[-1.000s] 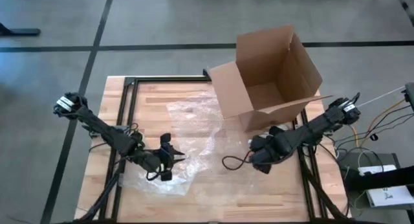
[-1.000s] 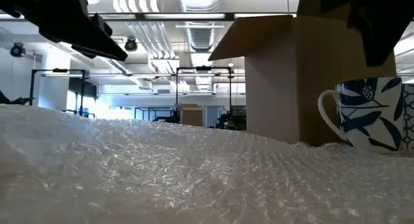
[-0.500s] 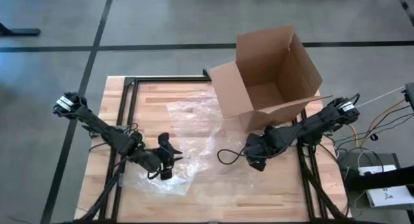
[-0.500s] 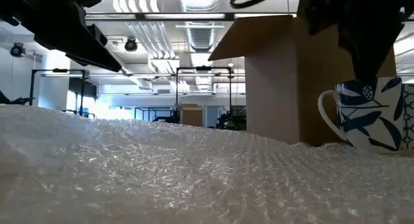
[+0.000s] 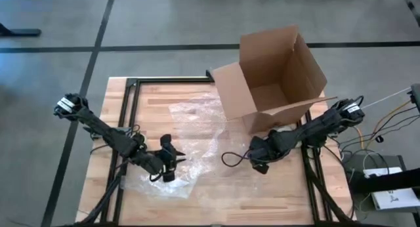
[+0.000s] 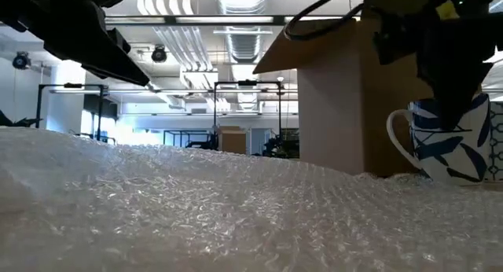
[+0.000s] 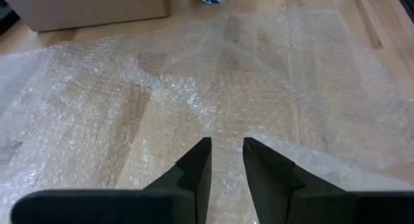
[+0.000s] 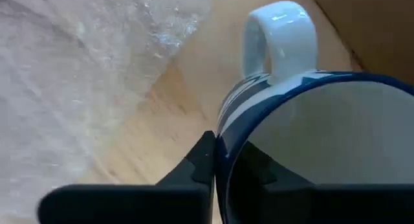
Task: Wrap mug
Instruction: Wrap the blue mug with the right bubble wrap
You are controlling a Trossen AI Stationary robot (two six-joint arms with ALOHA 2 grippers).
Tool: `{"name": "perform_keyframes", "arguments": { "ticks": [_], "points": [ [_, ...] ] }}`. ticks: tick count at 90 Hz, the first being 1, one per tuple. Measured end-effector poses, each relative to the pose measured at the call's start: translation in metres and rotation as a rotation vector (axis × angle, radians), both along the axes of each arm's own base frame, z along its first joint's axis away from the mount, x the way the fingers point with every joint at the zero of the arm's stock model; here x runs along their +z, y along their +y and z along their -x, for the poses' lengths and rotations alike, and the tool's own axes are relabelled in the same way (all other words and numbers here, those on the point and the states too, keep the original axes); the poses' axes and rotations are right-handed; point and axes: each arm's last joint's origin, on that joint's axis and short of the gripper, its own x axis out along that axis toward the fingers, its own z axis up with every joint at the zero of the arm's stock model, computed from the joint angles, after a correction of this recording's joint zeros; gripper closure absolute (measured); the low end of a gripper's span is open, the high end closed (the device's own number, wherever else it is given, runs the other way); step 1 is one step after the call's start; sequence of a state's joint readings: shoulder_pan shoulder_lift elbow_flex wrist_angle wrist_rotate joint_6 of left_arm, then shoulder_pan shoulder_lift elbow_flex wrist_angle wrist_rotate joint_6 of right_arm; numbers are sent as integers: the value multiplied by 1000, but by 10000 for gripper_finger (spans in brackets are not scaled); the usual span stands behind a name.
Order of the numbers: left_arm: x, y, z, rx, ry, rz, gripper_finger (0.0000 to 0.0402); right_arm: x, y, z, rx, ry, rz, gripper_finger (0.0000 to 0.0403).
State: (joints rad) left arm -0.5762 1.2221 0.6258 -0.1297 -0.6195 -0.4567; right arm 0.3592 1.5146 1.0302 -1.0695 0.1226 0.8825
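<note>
A white mug with blue leaves (image 6: 448, 142) stands upright on its base by the right edge of the bubble wrap (image 5: 190, 145), in front of the cardboard box. The arm hides it in the high view. My right gripper (image 5: 258, 156) comes down on it from above and is shut on its rim (image 8: 223, 162). The handle (image 8: 279, 36) points away from the fingers. My left gripper (image 5: 172, 160) hovers over the near left part of the wrap (image 7: 213, 88). Its fingers are open by a narrow gap and hold nothing. My right gripper has the mug's rim wall (image 8: 222, 146) between its fingers, one finger (image 8: 202, 166) outside and one (image 8: 253, 167) inside the hollow. It grips the rim beside the handle. The fingers point down from above. The mug stands upright with its base on the table.
An open cardboard box (image 5: 275, 76) with raised flaps stands at the far right of the table, just behind the mug (image 6: 354, 99). Black rails (image 5: 128, 115) run along the table's left and far sides. Bare wood shows at the near edge.
My right gripper has gone a little toward the table's left and far edges and come down onto the mug, so that its fingers now straddle the rim. The mug has stayed in place.
</note>
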Motion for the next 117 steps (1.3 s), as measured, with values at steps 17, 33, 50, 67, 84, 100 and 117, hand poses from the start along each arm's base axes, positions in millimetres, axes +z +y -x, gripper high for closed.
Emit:
{"name": "perform_keyframes", "arguments": {
  "ticks": [17, 33, 50, 67, 84, 100, 117],
  "points": [
    [0, 0, 0, 5, -2, 7, 326, 13, 4, -9, 7, -52, -15, 398],
    [0, 0, 0, 5, -1, 7, 326, 42, 18, -22, 36, -173, -36, 400],
    [0, 0, 0, 5, 0, 7, 326, 60, 38, -35, 74, -389, -20, 401],
    [0, 0, 0, 4, -1, 7, 326, 46, 54, -54, 183, -706, 14, 402],
    [0, 0, 0, 13, -7, 23, 326, 5, 54, -70, 201, -960, 75, 402],
    [0, 0, 0, 16, -6, 29, 326, -30, 57, -85, 187, -1095, 151, 403],
    [0, 0, 0, 24, -10, 23, 326, -60, 62, -105, 144, -1188, 272, 403]
  ]
}}
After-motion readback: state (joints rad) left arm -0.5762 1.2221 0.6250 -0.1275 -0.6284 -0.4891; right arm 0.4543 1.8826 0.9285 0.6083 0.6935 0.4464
